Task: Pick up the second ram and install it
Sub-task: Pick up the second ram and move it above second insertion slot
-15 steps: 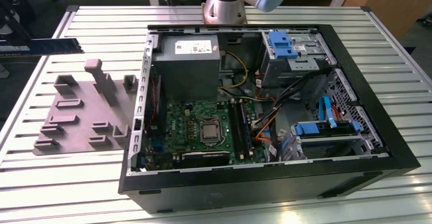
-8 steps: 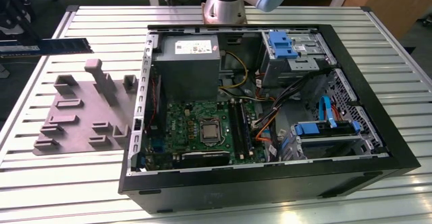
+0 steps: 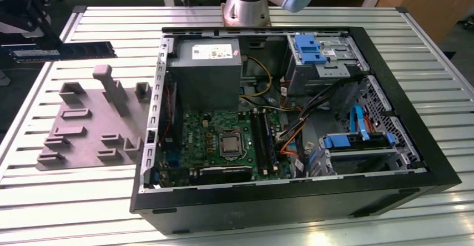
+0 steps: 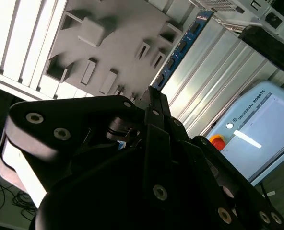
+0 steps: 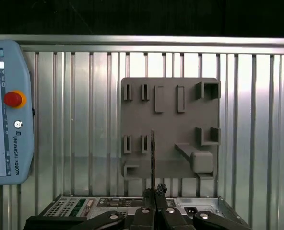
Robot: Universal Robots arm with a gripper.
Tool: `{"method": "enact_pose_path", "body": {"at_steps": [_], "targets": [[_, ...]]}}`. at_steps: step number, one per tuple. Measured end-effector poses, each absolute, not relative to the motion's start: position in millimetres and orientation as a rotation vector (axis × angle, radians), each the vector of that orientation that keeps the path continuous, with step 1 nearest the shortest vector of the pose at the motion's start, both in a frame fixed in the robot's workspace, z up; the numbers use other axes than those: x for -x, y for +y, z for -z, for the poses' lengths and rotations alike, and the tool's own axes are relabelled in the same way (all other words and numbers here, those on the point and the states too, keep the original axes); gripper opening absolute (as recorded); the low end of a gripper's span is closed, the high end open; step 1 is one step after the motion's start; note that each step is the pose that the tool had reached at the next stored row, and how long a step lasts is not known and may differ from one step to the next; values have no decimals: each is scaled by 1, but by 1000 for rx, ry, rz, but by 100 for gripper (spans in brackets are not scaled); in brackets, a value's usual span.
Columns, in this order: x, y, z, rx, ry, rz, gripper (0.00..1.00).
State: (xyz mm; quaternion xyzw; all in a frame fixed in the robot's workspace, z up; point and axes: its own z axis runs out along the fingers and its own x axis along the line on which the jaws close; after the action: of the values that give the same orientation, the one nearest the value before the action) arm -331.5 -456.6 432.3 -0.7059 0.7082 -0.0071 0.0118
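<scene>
The end effector (image 5: 154, 195) was clamped on the second ram (image 3: 63, 51), which hung above the worktop (image 3: 74, 201), left of the open computer case (image 3: 296, 201).

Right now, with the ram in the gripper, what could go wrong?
1. The gripper seems to hold the ram near its middle, but it may still tilt or slip.
2. Orange cables lie beside the slots and might snag it.
</scene>
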Motion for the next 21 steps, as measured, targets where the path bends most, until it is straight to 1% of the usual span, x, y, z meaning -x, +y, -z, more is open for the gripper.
{"method": "enact_pose_path", "body": {"at_steps": [21], "targets": [[285, -457, -432, 2201, 2208, 22, 11]]}}
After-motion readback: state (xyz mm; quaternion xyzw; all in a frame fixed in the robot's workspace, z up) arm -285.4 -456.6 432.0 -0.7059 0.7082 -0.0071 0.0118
